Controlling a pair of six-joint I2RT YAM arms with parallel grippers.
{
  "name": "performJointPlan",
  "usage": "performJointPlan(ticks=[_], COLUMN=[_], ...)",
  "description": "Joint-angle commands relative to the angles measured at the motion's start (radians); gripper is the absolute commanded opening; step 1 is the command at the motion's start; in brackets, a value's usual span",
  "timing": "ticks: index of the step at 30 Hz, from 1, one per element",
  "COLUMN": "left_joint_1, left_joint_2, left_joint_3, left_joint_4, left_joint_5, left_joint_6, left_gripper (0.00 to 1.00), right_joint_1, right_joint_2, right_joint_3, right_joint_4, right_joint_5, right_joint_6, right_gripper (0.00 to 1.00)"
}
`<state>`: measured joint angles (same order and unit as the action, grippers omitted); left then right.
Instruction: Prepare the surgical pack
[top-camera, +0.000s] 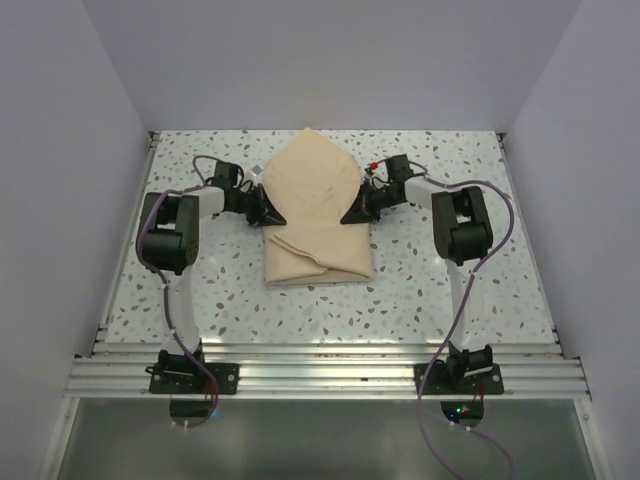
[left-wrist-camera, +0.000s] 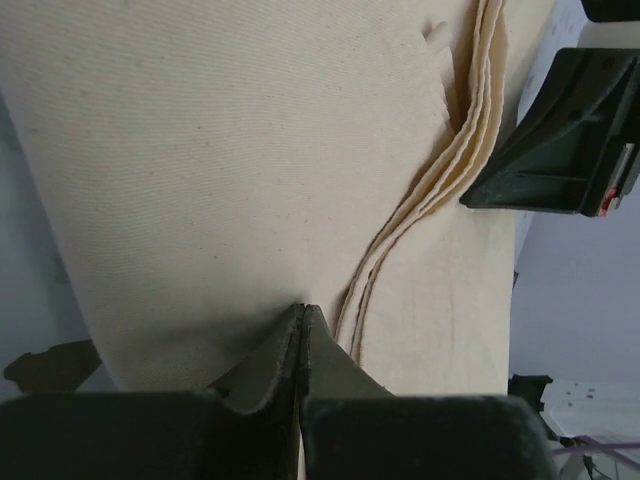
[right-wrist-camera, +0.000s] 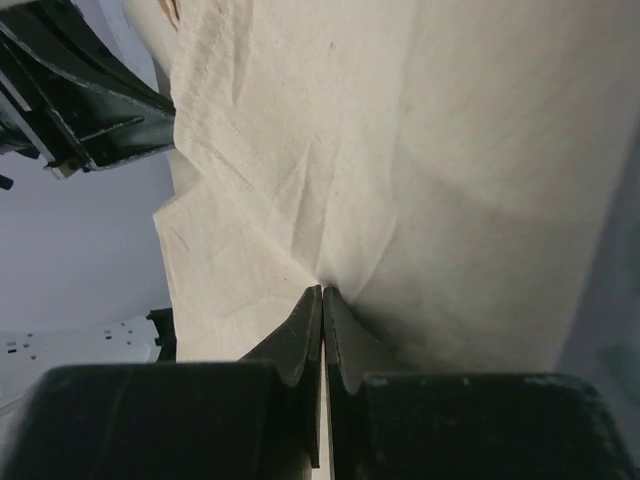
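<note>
The surgical pack (top-camera: 312, 205) sits directly between the two sets of jaws in the middle of the speckled bench (top-camera: 450, 290), a tan wrap with one set of jaws at each of its side edges. The left arm (top-camera: 168, 232) reaches in from its side and its jaws are pressed fully together on the wrap's left edge. In the left wrist view the tips meet with no gap, and the cloth starts right at their point and spreads away ahead of them. Just to the right of those tips a stack of folded edges (left-wrist-camera: 440, 170) runs up and away in a curved line, several layers lying close together. The right arm (top-camera: 462, 225) mirrors this, its jaws likewise pinched tight on the wrap's right edge. In the right wrist view fine creases (right-wrist-camera: 270, 190) fan out through the fabric from the spot where the tips bite. Each wrist view also shows the other arm's dark jaws across the cloth, on the far side of the sheet and facing back. From above, the part of the wrap beyond the line joining the two sets of jaws narrows to a rounded peak. The part on the near side of that line, towards the arm bases, is a squarer folded block lying flat on the bench with an overlapping flap along its lower edge.
</note>
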<state>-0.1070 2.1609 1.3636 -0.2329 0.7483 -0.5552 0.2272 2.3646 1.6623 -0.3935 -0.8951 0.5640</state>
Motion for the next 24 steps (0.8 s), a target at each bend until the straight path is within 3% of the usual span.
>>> performJointPlan(ticks=[1, 7, 9, 11, 12, 13, 14, 15, 17, 20, 24], left_joint_1=[0.036, 0.035, 0.036, 0.041, 0.044, 0.053, 0.058, 0.064, 0.079, 0.081, 0.079], left_joint_2=[0.071, 0.010, -0.027, -0.044, -0.050, -0.044, -0.044, -0.032, -0.001, 0.033, 0.114], left_joint_3=[-0.011, 0.049, 0.101, 0.170, 0.190, 0.230, 0.250, 0.267, 0.324, 0.362, 0.416], left_joint_4=[-0.016, -0.025, -0.036, -0.040, -0.031, -0.013, -0.006, 0.004, 0.018, 0.065, 0.096], left_joint_5=[-0.040, -0.041, -0.050, -0.079, -0.093, -0.104, -0.121, -0.150, -0.188, -0.291, -0.348], left_joint_6=[0.031, 0.047, 0.055, 0.078, 0.083, 0.084, 0.084, 0.080, 0.074, 0.064, 0.047], left_gripper=[0.00, 0.00, 0.09, 0.13, 0.19, 0.25, 0.25, 0.34, 0.39, 0.48, 0.49], right_joint_1=[-0.048, -0.038, -0.038, -0.043, -0.046, -0.054, -0.058, -0.065, -0.088, -0.100, -0.100], right_joint_2=[0.077, 0.013, -0.016, -0.044, -0.045, -0.035, -0.025, -0.010, 0.037, 0.096, 0.206], right_joint_3=[0.035, 0.115, 0.145, 0.197, 0.220, 0.261, 0.286, 0.328, 0.362, 0.451, 0.598], right_joint_4=[-0.013, -0.001, -0.001, -0.007, -0.007, -0.010, -0.015, -0.016, 0.008, 0.012, -0.042], right_joint_5=[0.055, 0.010, 0.010, 0.054, 0.067, 0.105, 0.122, 0.131, 0.136, 0.169, 0.229], right_joint_6=[-0.071, -0.033, -0.018, -0.026, -0.032, -0.044, -0.046, -0.041, -0.007, -0.010, -0.061], right_gripper=[0.01, 0.02, 0.07, 0.21, 0.25, 0.36, 0.43, 0.50, 0.62, 0.67, 0.79])
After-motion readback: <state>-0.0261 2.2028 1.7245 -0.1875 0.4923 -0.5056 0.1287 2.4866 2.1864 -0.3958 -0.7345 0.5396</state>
